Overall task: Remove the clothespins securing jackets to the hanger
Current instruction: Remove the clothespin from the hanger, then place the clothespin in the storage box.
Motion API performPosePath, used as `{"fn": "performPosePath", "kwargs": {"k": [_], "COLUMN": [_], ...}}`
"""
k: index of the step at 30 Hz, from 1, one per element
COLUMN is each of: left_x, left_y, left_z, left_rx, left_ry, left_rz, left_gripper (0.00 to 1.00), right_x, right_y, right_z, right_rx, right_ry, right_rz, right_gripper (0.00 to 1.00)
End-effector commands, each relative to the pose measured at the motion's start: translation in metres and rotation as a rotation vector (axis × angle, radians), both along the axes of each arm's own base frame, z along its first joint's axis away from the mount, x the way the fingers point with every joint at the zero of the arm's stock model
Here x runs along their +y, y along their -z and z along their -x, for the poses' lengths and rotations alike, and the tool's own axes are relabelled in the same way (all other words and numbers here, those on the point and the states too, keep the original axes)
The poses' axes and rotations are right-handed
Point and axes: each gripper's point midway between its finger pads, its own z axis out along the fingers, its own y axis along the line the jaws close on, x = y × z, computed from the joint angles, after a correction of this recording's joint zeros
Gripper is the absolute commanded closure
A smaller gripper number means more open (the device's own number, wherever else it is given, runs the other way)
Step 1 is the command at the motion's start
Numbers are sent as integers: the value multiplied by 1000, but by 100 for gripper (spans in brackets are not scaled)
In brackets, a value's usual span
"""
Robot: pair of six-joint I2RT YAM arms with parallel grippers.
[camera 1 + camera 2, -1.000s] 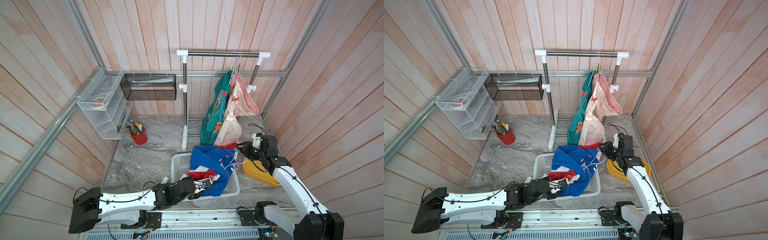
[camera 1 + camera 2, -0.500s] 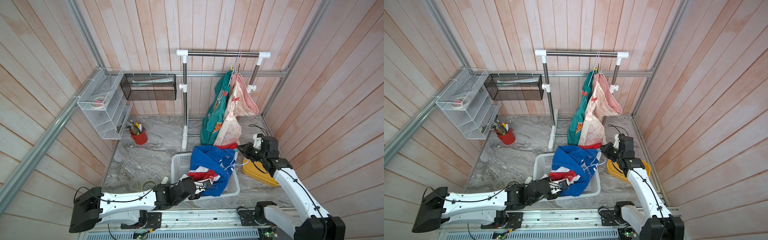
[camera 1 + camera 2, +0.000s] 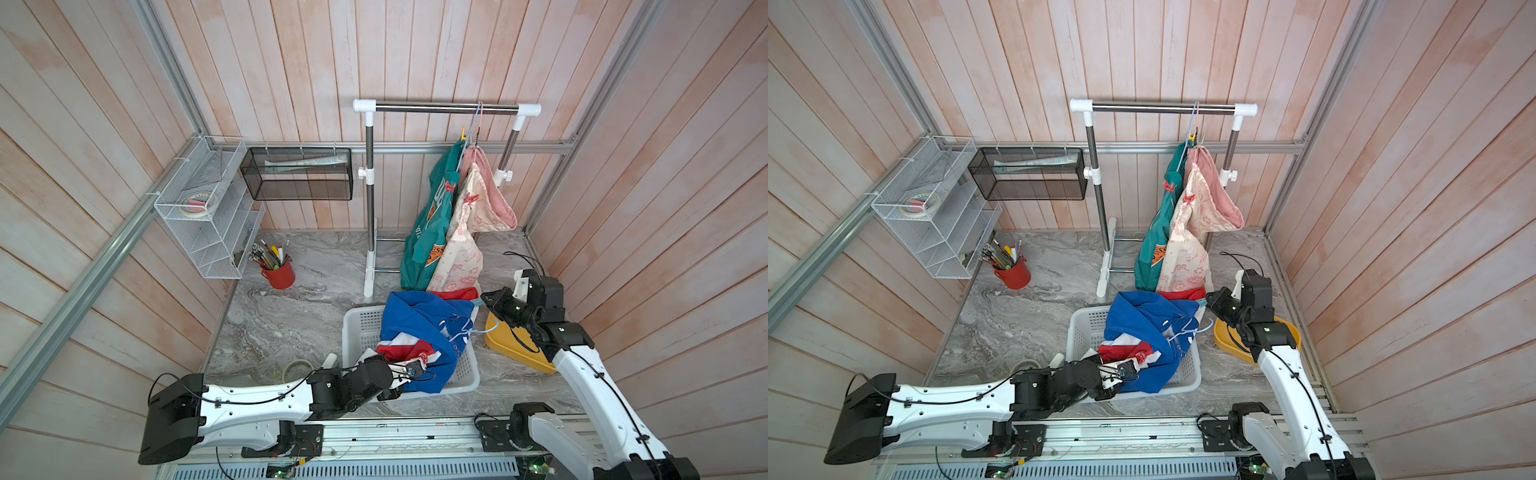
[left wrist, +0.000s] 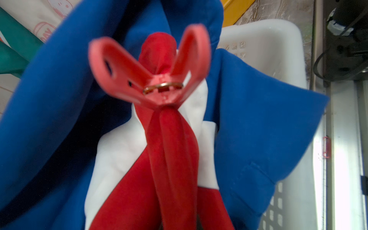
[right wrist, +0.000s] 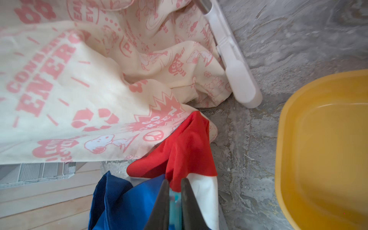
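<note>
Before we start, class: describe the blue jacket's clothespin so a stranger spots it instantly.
Find the white laundry basket, with the blue jacket heaped in it. The coral clothespin pinches that jacket's red panel; two other clothespins clip jackets hanging on the rail.

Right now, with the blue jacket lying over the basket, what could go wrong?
1. The clothespin pinches a red fold of the blue jacket; pulling the cloth may drag the white basket along.
2. The right gripper, closed on a light blue piece, sits beside the hanging cream jacket and may snag it.
</note>
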Motion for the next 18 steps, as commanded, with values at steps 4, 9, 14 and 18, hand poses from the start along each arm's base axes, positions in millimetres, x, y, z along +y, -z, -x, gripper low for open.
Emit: {"fn": "performPosePath", "kwargs": {"k": [4,9,14,18], "left_x": [7,9,9,6], "left_y": [17,12,10,11], "left_z": [12,12,13,14], "left_rx": [57,60,64,68], "left_ry": [29,17,22,28], "left_rz": [-57,-35,-24,-22], "left_gripper": [100,100,100,100], "right_x": [-47,-98,-137,-146], "right_y": [-34,-8,42,85], "right_z": [-12,-5,10,9], "right_rx": [-68,-16,45,110], "right_ry": [172,317,453,485], "right_rz": [134,139,69,48], "right_gripper": [100,100,100,100]}}
